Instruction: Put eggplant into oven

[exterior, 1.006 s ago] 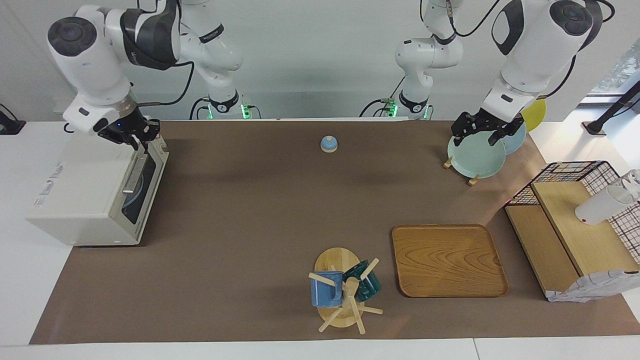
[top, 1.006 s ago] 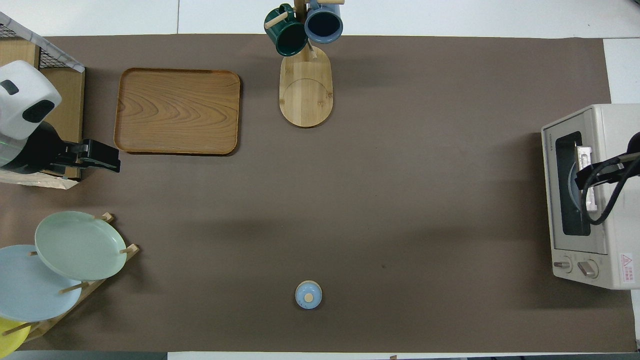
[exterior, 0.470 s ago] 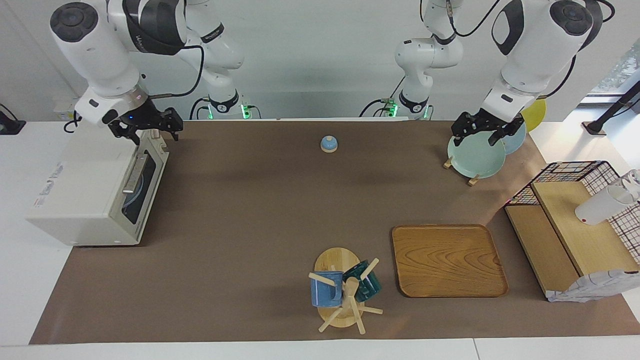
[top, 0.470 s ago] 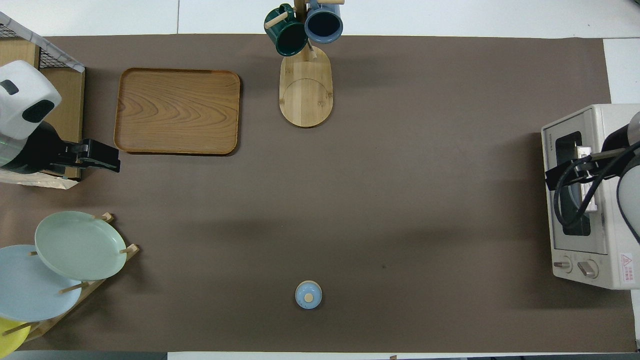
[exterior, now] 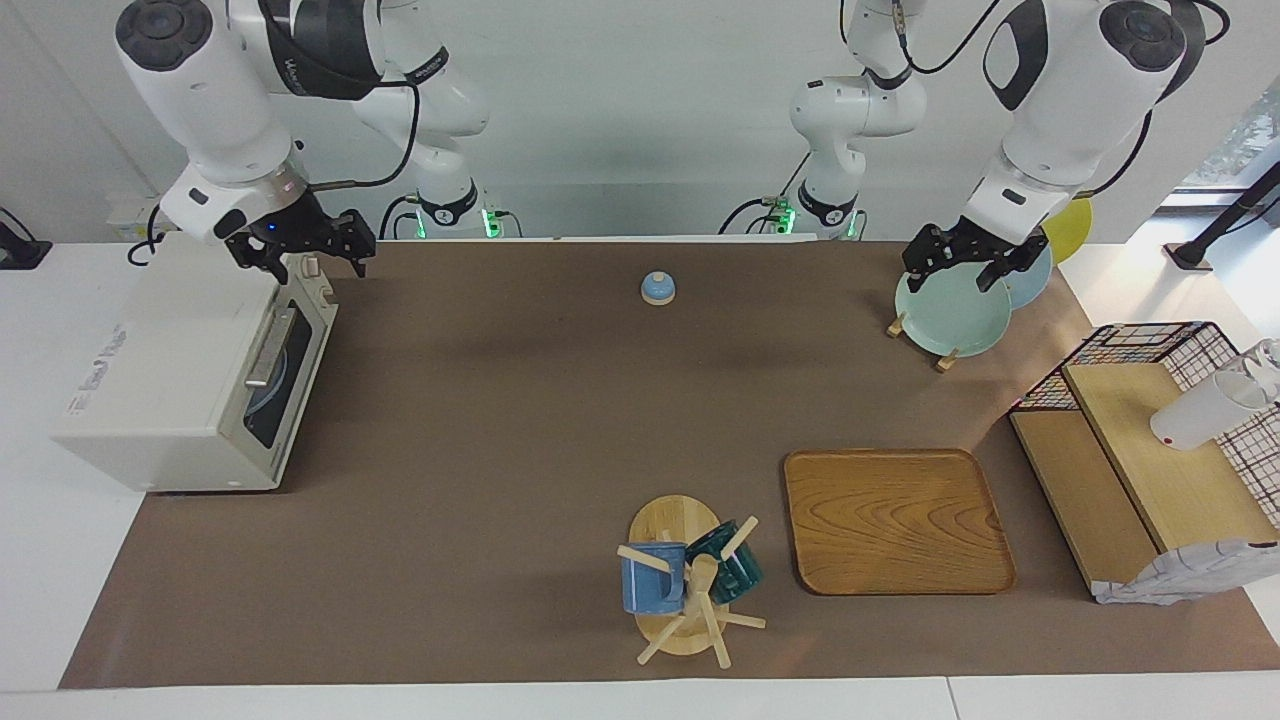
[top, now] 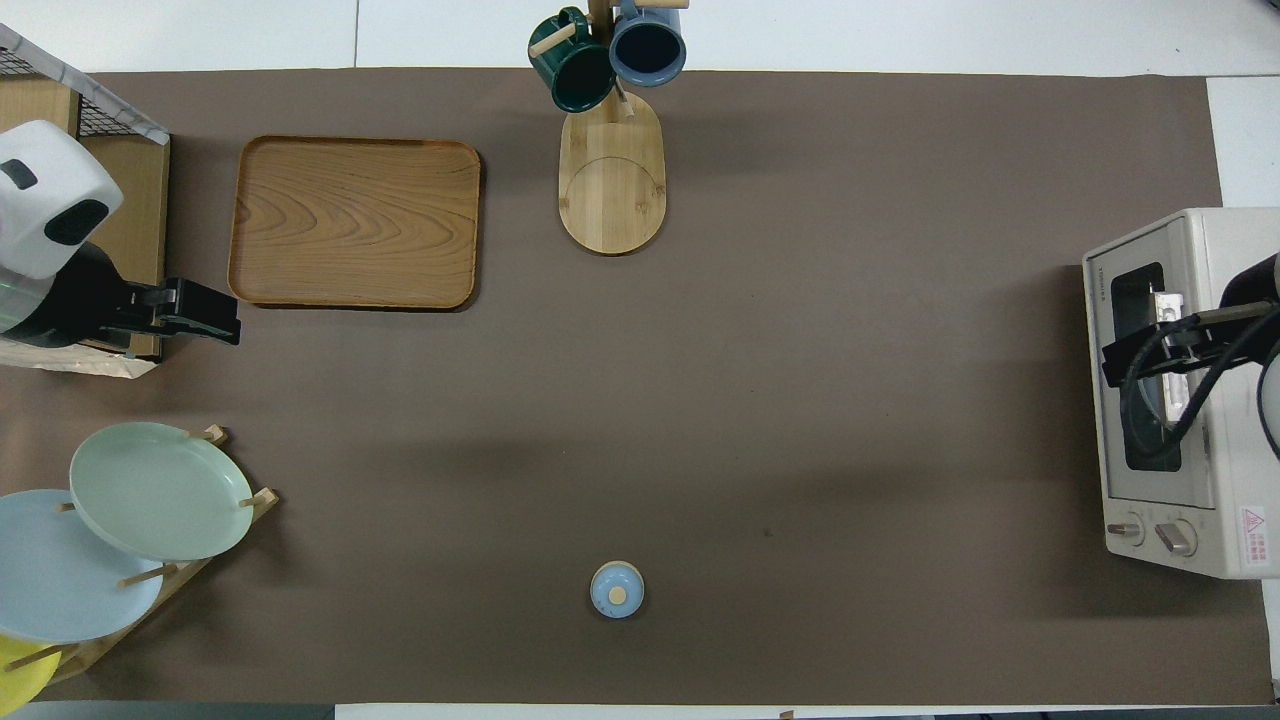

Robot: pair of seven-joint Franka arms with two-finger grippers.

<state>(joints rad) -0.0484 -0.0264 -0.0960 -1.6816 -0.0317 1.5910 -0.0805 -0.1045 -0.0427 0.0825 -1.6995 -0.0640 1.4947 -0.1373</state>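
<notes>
The eggplant is nowhere in sight, and the oven (exterior: 190,380) door below the right gripper (exterior: 305,252) is closed. Both that gripper and the waiting left gripper (exterior: 962,262) hang spread and empty, so the task looks finished.

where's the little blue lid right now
The blue lid sits alone on the brown mat, midway between the two arms and nearer to the robots than the mug rack.
</notes>
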